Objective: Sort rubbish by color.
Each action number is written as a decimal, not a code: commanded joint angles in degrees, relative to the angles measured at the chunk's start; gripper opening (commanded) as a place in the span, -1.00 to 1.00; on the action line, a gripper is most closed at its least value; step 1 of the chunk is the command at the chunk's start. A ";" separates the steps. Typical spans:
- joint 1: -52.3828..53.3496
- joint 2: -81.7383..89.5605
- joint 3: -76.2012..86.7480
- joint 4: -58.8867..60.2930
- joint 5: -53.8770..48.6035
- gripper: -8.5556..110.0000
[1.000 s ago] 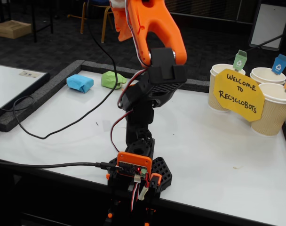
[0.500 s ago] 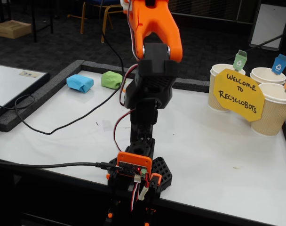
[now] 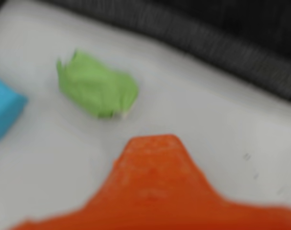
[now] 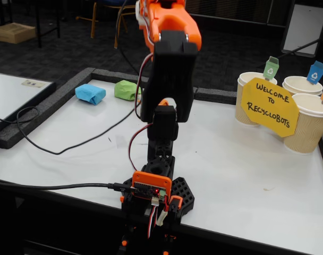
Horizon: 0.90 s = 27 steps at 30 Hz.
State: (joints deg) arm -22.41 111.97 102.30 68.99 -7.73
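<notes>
Green wad (image 3: 97,87) lies beside blue wad (image 3: 4,112) on table (image 3: 193,124).

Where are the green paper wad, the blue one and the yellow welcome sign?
green paper wad (image 3: 97,86): wrist view, its crumpled middle.
blue paper wad (image 4: 90,93): fixed view, its top face.
yellow welcome sign (image 4: 269,106): fixed view, its lettered face.

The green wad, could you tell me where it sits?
In the fixed view, the green wad lies at the table's far left, right of the blue wad.
</notes>
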 commanded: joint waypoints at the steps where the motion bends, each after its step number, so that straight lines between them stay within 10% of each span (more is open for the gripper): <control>1: -1.32 -3.34 -0.88 -1.85 0.70 -0.77; 27: 0.35 -22.15 -12.39 0.70 4.04 -0.79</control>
State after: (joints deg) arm -22.06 88.15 98.35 70.66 -4.75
